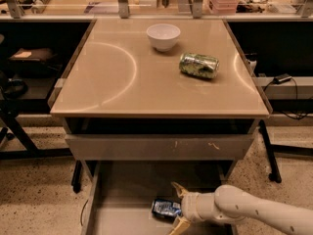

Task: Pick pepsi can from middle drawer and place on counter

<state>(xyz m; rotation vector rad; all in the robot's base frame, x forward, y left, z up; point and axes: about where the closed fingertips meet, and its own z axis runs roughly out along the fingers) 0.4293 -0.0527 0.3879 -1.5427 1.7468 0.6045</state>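
The pepsi can [166, 208], dark blue with light markings, lies on its side on the floor of the open middle drawer [124, 199] at the bottom of the view. My gripper [177, 209] reaches in from the right on a white arm. Its two tan fingers stand open, one above and one below the can's right end, around the can. The beige counter [122, 77] lies above the drawer.
A white bowl [163, 35] and a shiny green can [198, 65] lying on its side sit on the counter. A closed grey drawer front with orange scuffs [161, 147] sits above the open drawer. Dark shelves and table legs flank both sides; cables lie at right.
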